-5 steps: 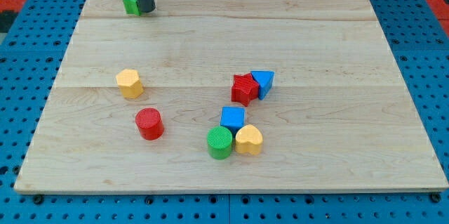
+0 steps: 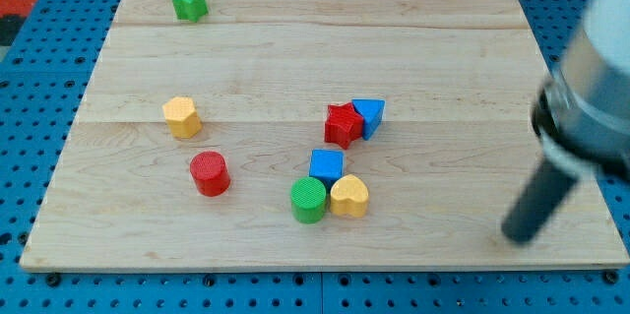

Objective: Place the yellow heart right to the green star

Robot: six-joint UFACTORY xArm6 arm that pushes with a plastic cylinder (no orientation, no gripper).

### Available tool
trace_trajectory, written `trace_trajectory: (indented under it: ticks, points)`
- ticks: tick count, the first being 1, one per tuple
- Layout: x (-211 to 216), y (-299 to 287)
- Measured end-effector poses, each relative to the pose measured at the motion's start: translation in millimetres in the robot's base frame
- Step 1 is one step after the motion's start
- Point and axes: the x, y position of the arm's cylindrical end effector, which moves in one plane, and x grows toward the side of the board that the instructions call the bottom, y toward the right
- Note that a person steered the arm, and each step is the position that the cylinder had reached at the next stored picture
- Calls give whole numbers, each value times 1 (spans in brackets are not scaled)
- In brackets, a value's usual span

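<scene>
The yellow heart (image 2: 349,197) lies near the board's bottom middle, touching a green cylinder (image 2: 308,200) on its left and a blue cube (image 2: 327,165) above it. The green star (image 2: 189,3) sits at the board's top left corner area. My tip (image 2: 516,236) is blurred, at the view's lower right, well to the right of the yellow heart and far from the green star.
A yellow hexagonal block (image 2: 182,116) and a red cylinder (image 2: 210,173) lie at the left middle. A red star (image 2: 344,125) touches a blue block (image 2: 369,115) at centre. The wooden board (image 2: 443,68) rests on a blue pegboard.
My tip has left the green star at the top left and now stands at the board's lower right. The blocks have not moved.
</scene>
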Motion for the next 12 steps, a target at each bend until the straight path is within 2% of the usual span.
trace_trajectory:
  ticks: [3, 4, 5, 6, 8, 11, 12]
  points:
    - [-26, -163]
    - [-68, -156]
    - [-85, -107]
    - [-108, -85]
    - [-184, -82]
    - [-315, -174]
    - [-338, -174]
